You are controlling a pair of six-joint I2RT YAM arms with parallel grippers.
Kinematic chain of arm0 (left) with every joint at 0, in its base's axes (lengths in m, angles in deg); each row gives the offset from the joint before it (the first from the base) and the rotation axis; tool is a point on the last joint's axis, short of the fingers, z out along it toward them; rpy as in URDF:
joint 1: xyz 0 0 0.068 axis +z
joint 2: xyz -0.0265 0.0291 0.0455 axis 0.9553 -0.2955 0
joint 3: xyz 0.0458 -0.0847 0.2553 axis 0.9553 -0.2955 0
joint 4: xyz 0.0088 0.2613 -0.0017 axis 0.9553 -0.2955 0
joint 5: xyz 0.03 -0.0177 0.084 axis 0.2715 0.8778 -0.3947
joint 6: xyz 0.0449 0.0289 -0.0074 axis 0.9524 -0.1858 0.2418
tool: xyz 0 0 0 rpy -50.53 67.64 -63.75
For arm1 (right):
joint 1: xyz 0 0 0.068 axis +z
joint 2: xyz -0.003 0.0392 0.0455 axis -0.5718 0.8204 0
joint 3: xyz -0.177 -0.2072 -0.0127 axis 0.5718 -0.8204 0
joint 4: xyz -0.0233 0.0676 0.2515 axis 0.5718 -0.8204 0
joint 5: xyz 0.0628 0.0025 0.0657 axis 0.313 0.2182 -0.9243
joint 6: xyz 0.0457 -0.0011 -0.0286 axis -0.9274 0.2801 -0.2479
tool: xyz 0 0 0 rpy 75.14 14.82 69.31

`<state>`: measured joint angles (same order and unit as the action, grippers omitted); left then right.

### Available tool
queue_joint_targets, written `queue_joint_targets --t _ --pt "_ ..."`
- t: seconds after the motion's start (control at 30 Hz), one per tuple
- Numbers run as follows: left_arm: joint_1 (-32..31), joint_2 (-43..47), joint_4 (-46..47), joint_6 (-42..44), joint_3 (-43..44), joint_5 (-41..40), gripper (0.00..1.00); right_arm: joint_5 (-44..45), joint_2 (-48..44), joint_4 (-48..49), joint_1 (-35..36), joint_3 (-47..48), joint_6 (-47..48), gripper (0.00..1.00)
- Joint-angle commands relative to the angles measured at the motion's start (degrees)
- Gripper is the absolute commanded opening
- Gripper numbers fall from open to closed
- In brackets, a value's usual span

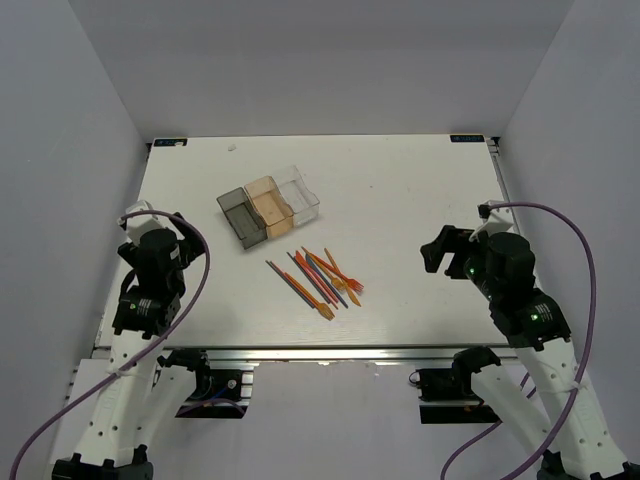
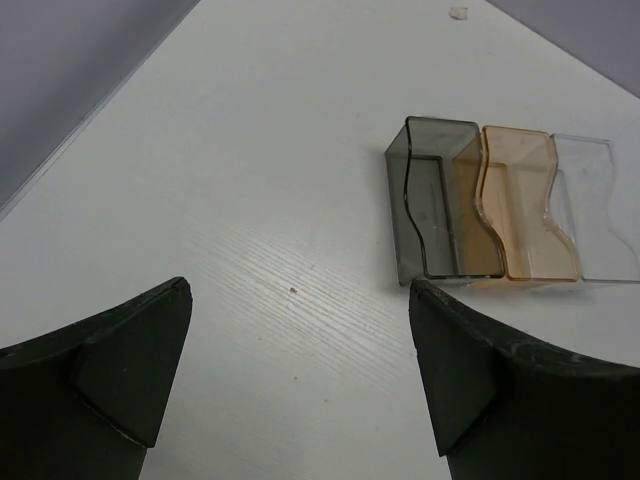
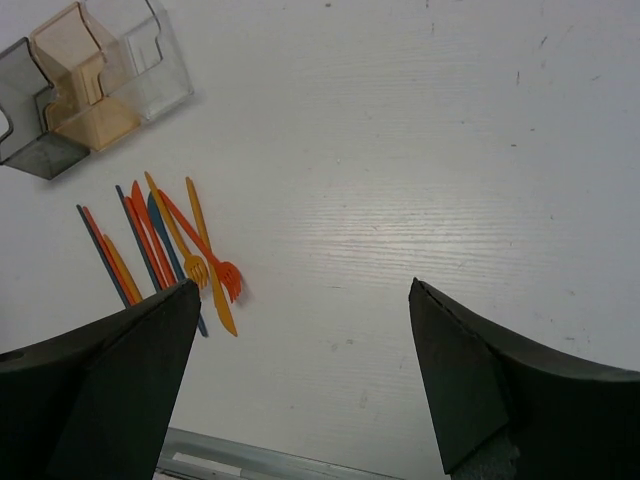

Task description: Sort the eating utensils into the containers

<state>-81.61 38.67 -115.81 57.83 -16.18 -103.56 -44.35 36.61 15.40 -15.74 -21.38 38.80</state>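
All utensils (image 1: 318, 278): loose in a bunch on the table (image 1: 420, 190), just near of the bins (image 1: 268, 207); none sorted.
Bins: three in a row, far-left of centre, all empty.
Left gripper (image 2: 300, 290): fingers spread, holding nothing, facing the bins.
Right gripper (image 3: 302, 285): fingers spread, holding nothing, right of the bunch.
Left to do: everything, by my reckoning.

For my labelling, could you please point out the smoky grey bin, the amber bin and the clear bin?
Smoky grey translucent plastic bin (image 2: 425, 215): left wrist view, side wall.
Amber-orange translucent plastic bin (image 2: 525, 230): left wrist view, floor.
Clear plastic bin (image 2: 600, 225): left wrist view, floor.
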Motion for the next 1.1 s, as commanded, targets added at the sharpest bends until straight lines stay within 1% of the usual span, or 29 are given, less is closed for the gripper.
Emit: queue_joint_targets --t 0.0,0.13,0.27,0.3,0.33,0.37,0.43,0.47,0.5,0.53,0.57,0.6,0.63,0.67,0.7,0.73,0.8,0.83,0.9,0.97,1.0,1.07 --pt "0.01 -0.88 -1.38 -1.11 0.36 -2.99 0.98 1.29 0.52 0.4 -0.15 -1.25 -0.77 0.89" --pt "0.01 -1.24 -0.94 -0.94 0.18 -2.21 0.98 -1.42 0.61 3.12 -0.06 -2.83 -1.73 0.89" --pt "0.01 -0.89 -0.33 -0.67 -0.17 -0.98 0.98 -10.55 1.4 12.07 -0.15 -5.99 -4.79 0.89" --pt "0.01 -0.97 -0.24 -0.59 -0.26 -0.72 0.98 -12.58 2.88 16.36 -0.06 -7.48 -5.51 0.89" --pt "0.01 -1.06 -0.24 -0.59 -0.26 -0.63 0.98 -17.47 4.02 18.92 -0.06 -7.93 -6.04 0.89" --pt "0.1 -1.06 -0.15 -0.59 -0.26 -0.28 0.98 -20.13 7.34 24.17 0.02 -8.72 -6.74 0.89" --pt "0.1 -0.97 0.02 -0.41 -0.34 -0.01 0.98 -24.61 12.36 28.86 1.42 -8.29 -7.18 0.89" --pt "0.01 -0.97 0.11 -0.41 -0.43 0.16 0.98 -24.46 19.69 29.92 2.65 -4.89 -5.36 0.89" --pt "0.01 -1.06 0.2 -0.32 -0.43 0.6 0.98 -22.9 23.86 28.02 4.58 -1.9 -3.86 0.89" --pt "0.01 -1.06 0.29 -0.24 -0.52 0.87 0.98 -18.62 28.68 25.48 8.68 1.7 -1.84 0.89" --pt "0.01 -1.24 0.37 -0.24 -0.52 1.04 0.98 -16.83 37.87 23.1 10.81 5.56 2.79 0.89" --pt "0.1 -1.32 0.38 -0.15 -0.52 1.13 0.98 -14.9 41.96 18.21 13.01 13.17 4.92 0.89" --pt "0.01 -1.41 0.29 -0.15 -0.61 1.22 0.98 -10.53 49.05 16.16 16.77 16.64 6.86 0.87" --pt "0.01 -1.41 0.29 -0.23 -0.52 1.22 0.98 -8.49 52.08 14.74 18.38 19.63 8.79 0.84" --pt "-0.17 -1.33 0.37 -0.15 -0.61 1.31 0.98 -5.33 54.46 12.55 20.83 24.36 12.03 0.78" --pt "-0.17 -1.33 0.38 -0.06 -0.7 1.4 0.98 -3.3 58.92 11.57 21.64 26.41 13.28 0.74" --pt "-0.34 -1.33 0.55 0.03 -0.78 1.66 0.98 -1.01 62.73 9.55 23.39 31.15 15.66 0.59" --pt "-0.52 -1.41 0.55 0.03 -0.7 1.66 0.98 -0.91 65.7 7.8 24.01 32.05 16.19 0.49" --pt "-0.69 -1.41 0.38 -0.06 -0.7 1.66 0.98 0.58 67.92 6.65 26.29 33.02 17.59 0.46" --pt "-0.78 -1.24 0.55 -0.06 -0.78 1.84 0.98 2.42 70.12 5.33 27.7 33.11 18.13 0.41" --pt "-0.78 -1.06 0.55 0.03 -0.78 1.92 0.98 4.0 70.39 5.15 28.58 32.76 18.13 0.35" --pt "-0.78 -1.06 0.55 0.03 -0.78 2.1 0.98 4.1 70.39 6.02 28.85 30.49 17.95 0.34"
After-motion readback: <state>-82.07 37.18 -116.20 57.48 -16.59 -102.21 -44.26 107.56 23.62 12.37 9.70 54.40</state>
